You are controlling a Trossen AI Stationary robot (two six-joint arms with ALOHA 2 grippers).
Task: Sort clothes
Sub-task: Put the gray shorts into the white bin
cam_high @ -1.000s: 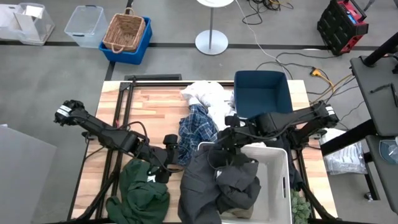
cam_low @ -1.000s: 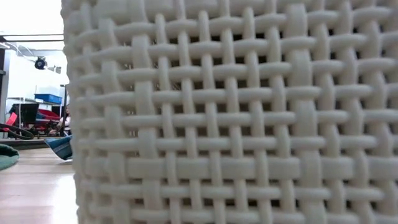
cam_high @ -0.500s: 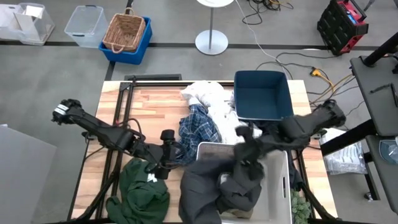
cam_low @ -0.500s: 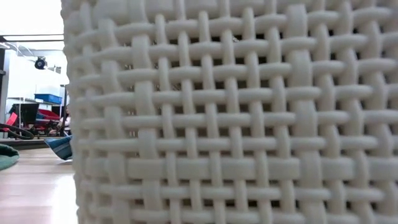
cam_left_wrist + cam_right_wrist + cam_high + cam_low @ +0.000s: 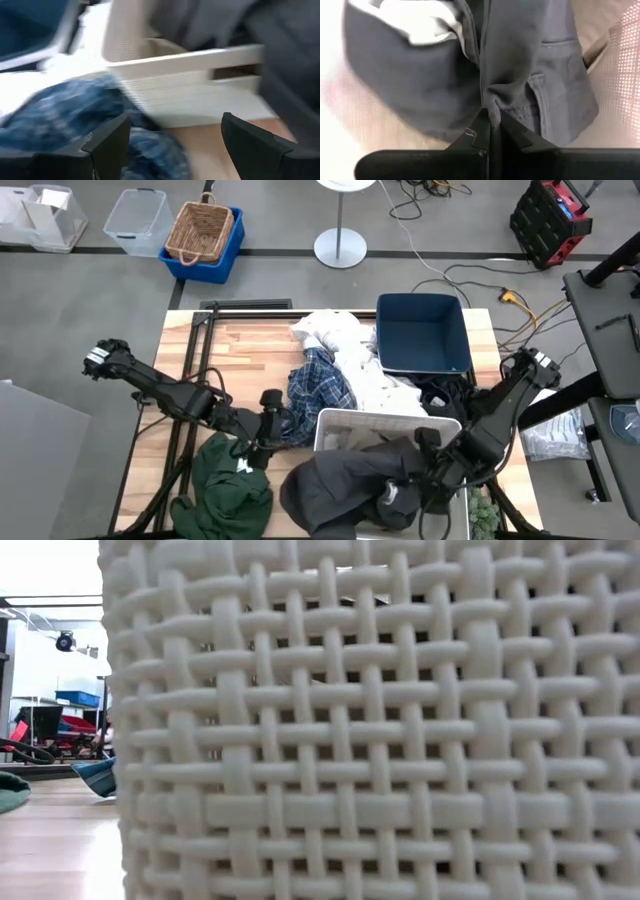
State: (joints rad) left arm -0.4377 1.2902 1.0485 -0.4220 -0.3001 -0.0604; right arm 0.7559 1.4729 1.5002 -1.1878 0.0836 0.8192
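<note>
Right gripper pinched shut on dark grey garment, over white bin | left gripper spread wide, empty, beside bin near plaid shirt | risk: thin fold slips, garment drags over bin rim

The table is smooth pale wood. The basket is matt white plastic weave. The grey garment is soft stitched cloth.
</note>
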